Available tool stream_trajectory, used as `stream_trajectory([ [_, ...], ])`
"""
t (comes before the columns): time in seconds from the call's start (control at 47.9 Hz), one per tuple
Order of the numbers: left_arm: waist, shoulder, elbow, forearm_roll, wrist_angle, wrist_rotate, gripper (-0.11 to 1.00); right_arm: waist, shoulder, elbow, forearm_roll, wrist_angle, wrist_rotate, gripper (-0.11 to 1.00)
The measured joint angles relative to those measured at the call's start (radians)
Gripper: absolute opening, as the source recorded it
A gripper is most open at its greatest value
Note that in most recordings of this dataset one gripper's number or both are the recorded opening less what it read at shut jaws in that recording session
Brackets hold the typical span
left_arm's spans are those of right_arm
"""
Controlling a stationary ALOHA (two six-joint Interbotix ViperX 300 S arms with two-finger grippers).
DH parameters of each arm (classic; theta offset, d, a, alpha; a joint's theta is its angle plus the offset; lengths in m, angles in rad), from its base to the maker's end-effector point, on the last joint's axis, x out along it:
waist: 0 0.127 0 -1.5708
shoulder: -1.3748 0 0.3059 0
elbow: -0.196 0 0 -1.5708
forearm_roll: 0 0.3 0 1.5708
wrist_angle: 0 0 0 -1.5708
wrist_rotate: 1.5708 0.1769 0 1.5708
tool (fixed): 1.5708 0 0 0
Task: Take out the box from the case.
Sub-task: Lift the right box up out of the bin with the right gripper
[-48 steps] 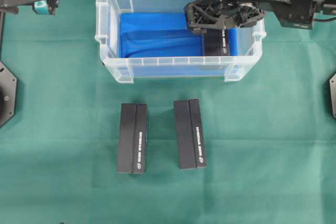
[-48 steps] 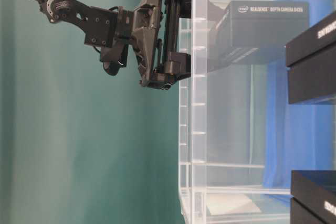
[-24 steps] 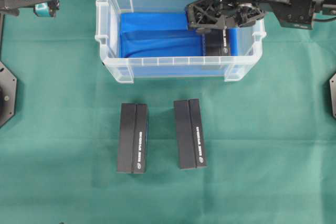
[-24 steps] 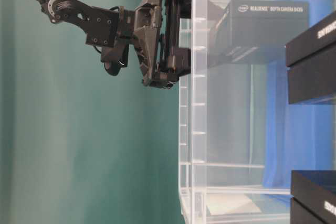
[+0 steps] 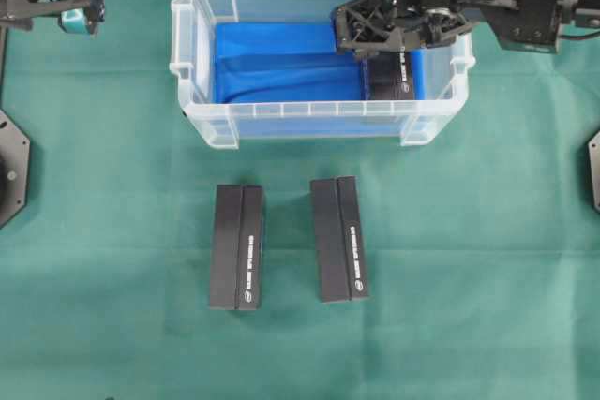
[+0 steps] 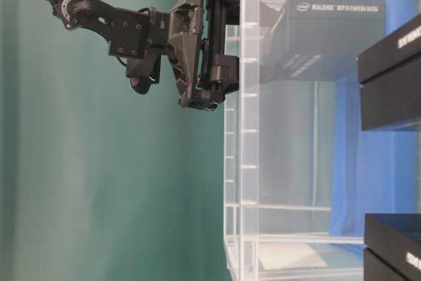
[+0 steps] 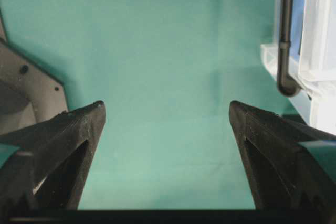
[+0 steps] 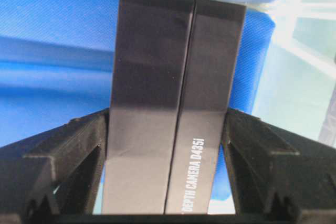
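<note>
The left gripper (image 5: 80, 7) is idling at the far left with its jaws spread wide over bare green cloth (image 7: 163, 77), nothing between them, well apart from the case (image 5: 202, 53).

Further right, in front of the case and well away from both claws, two matching black boxes (image 5: 236, 246) (image 5: 339, 238) are lying side by side on the cloth.

Right again, the right gripper (image 8: 167, 156) is reaching down into the case and pinching the Intel RealSense camera box (image 8: 173, 77). The wrist view shows its fingers (image 8: 79, 150) pressing on the two long sides of the box, which is extending straight ahead from between the jaws over the blue lining (image 8: 52, 51), at the right end of the case.

The box is looking like a rigid, smooth cardboard carton, probably light but somewhat slick. Holding it across its narrow width, as the claw is doing, seems sound; gripping near one end could let it droop or swing when lifted, so a firm squeeze and a straight upward pull past the rim look advisable.
</note>
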Motion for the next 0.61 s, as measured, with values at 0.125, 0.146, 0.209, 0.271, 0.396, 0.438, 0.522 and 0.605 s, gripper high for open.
stream_trajectory([
  [0.125,0.000,-0.002,0.000,0.000,0.000,0.002,0.98,0.000,0.000,-0.002,0.000,0.014,0.002,0.67],
  [0.146,0.002,-0.002,0.000,0.000,0.000,0.002,0.98,0.000,0.000,-0.003,0.000,0.018,0.003,0.67],
  [0.209,0.002,-0.002,0.000,0.000,0.000,0.000,0.98,0.000,0.000,-0.009,0.000,0.034,0.006,0.67],
  [0.271,0.000,-0.002,0.000,0.000,0.000,0.002,0.98,0.000,0.000,-0.018,0.000,0.052,0.005,0.67],
  [0.396,0.000,-0.002,0.000,0.000,0.000,0.002,0.98,0.000,0.000,-0.043,0.000,0.086,0.005,0.67],
  [0.438,0.000,0.000,0.000,0.000,0.000,0.002,0.98,0.000,0.000,-0.052,0.000,0.097,0.005,0.67],
  [0.522,0.002,-0.002,0.000,0.000,0.000,0.002,0.98,0.000,-0.006,-0.069,0.002,0.123,0.005,0.67],
  [0.605,0.002,-0.002,0.000,0.000,0.000,0.003,0.98,0.000,-0.021,-0.087,0.002,0.155,0.005,0.67],
])
